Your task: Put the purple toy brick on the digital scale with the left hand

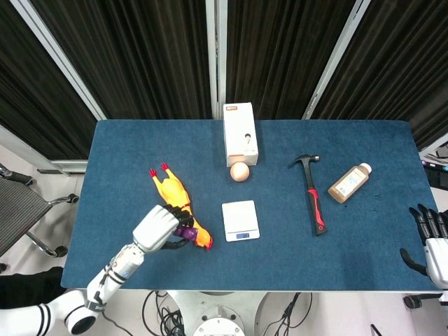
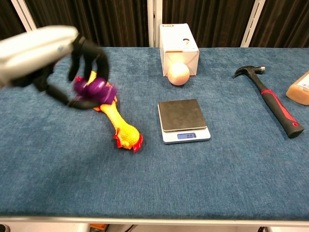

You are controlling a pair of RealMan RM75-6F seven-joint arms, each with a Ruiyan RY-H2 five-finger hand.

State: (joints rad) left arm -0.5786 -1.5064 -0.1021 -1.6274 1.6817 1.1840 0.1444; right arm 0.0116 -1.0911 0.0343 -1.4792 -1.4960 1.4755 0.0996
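My left hand point(image 2: 53, 53) grips the purple toy brick point(image 2: 92, 89) and carries it in the air, blurred by motion, above the rubber chicken. From the head view the left hand point(image 1: 157, 225) and the brick point(image 1: 185, 231) show left of the digital scale point(image 1: 240, 220). The scale point(image 2: 183, 121) sits at the table's middle with a bare platform and a lit display. My right hand point(image 1: 434, 241) hangs open past the table's right edge, far from everything.
A yellow rubber chicken point(image 2: 110, 111) lies under the raised hand, left of the scale. Behind the scale stand a white box point(image 2: 177, 48) and a peach ball point(image 2: 178, 73). A hammer point(image 2: 276, 102) and a brown bottle point(image 1: 348, 183) lie to the right.
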